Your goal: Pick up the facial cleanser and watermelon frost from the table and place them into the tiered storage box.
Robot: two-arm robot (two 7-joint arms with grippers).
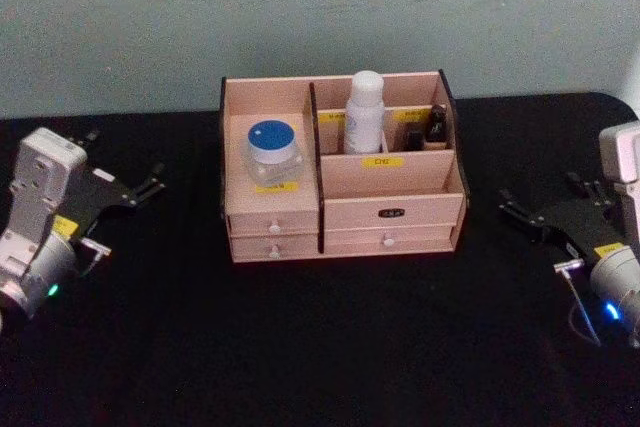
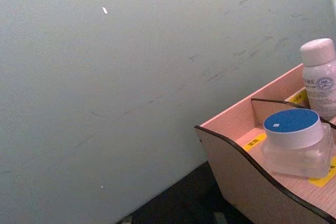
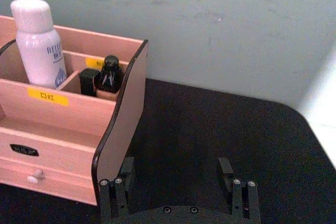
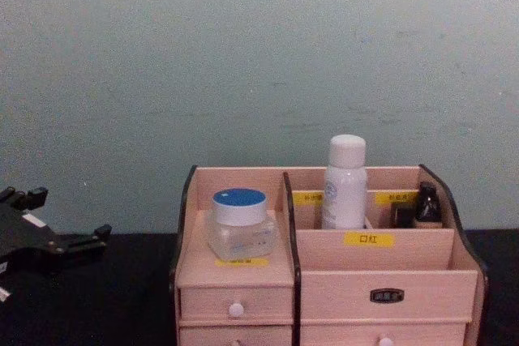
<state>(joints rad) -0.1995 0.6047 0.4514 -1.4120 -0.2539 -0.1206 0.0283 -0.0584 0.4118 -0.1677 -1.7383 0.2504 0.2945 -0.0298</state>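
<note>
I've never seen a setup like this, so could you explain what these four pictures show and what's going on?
It is a two-armed robot photographed by its own cameras: head, chest and each wrist. On a black table stands a tiered storage box holding a blue-lidded jar, a white bottle and a small dark bottle. The left gripper and right gripper are above the table beside the box, one on each side. Their fingers are open and hold nothing.

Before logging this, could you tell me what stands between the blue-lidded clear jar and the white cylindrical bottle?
A dark-edged wooden divider separates blue-lidded clear jar and white cylindrical bottle, clearest in the head view.
</note>
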